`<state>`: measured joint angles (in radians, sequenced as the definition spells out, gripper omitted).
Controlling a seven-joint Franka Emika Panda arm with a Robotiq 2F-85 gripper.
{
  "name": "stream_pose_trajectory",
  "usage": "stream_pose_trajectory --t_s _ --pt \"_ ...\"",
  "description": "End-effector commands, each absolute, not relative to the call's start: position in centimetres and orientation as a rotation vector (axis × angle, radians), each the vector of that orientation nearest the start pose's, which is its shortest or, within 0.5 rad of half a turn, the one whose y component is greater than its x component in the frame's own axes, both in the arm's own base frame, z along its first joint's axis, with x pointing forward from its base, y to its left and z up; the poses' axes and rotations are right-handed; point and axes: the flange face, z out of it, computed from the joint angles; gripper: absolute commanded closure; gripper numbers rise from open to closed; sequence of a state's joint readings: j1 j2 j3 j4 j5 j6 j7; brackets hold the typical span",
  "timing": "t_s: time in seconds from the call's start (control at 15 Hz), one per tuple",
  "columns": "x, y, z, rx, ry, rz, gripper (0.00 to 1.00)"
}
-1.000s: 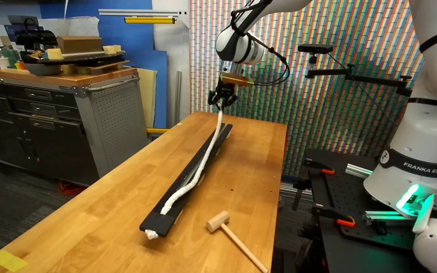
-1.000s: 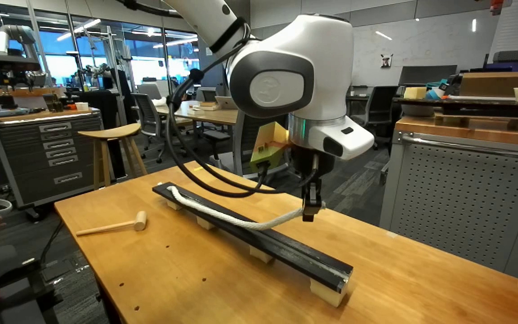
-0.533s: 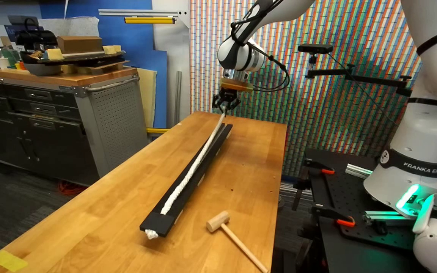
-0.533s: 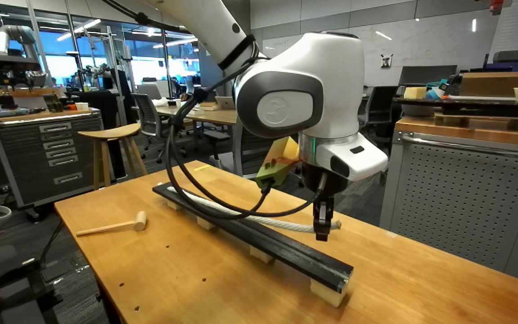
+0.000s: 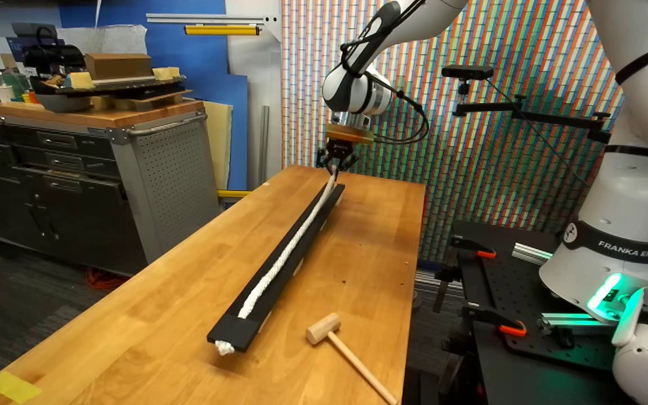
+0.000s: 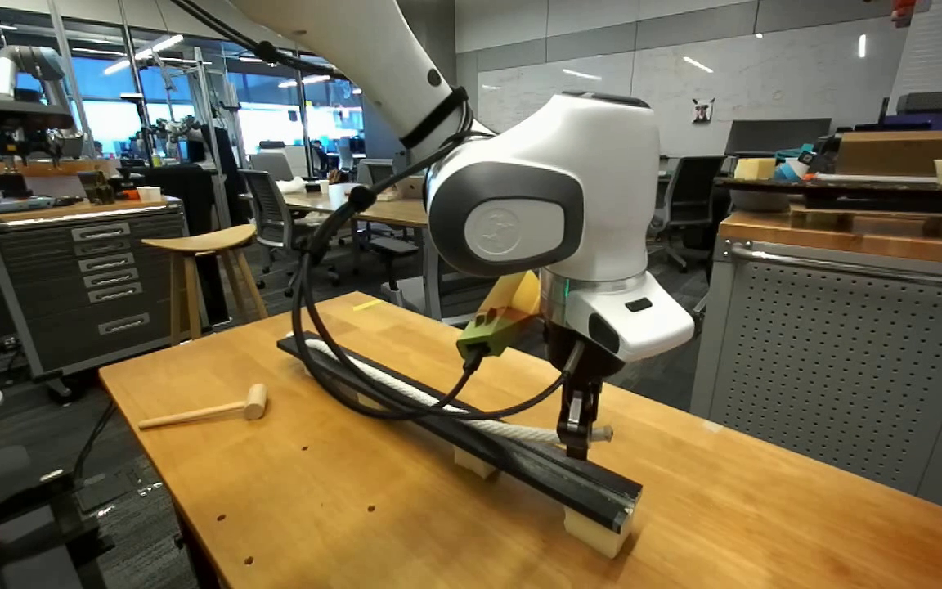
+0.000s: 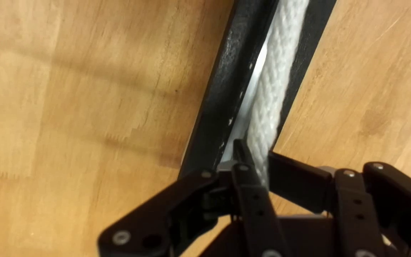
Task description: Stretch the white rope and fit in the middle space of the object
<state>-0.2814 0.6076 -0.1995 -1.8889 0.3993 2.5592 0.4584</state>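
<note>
The black bar (image 5: 233, 331) with a lengthwise groove rests on pale blocks on the table; it also shows in an exterior view (image 6: 602, 491) and the wrist view (image 7: 219, 103). The white rope (image 5: 280, 260) passes through the bar's near end cap, its frayed tip showing outside. It runs along the groove and rises slightly to my gripper (image 5: 334, 170). In the wrist view, the rope (image 7: 275, 71) lies toward the groove's right side, with the pale groove floor showing at left. My gripper (image 7: 255, 157) is shut on the rope just above the bar's far part. A short rope end sticks out past the fingers (image 6: 577, 438).
A wooden mallet (image 5: 324, 328) lies on the table (image 5: 358, 236) beside the bar. The arm's black cable loop (image 6: 405, 413) hangs low over the bar. A tool cart (image 6: 839, 360) stands beyond the table edge.
My gripper has moved down and toward the bar's far end with the rope. The rope has gone from a sagging curve off the groove to a nearly straight line along it.
</note>
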Motion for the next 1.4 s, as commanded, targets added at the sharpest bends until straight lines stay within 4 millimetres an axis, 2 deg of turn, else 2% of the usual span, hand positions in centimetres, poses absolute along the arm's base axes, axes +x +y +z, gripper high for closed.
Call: stream_pose_trajectory --t_s 0.0,0.47,0.87,1.33 --pt "57.1 -29.6 18.8 -2.405 1.787 -0.158 0.97" --pt "56.2 -31.0 17.3 -2.369 1.897 -0.180 0.97" --pt "56.3 -31.0 15.8 -2.354 1.920 -0.162 0.97" --pt "57.1 -31.1 16.5 -2.363 1.908 -0.176 0.97"
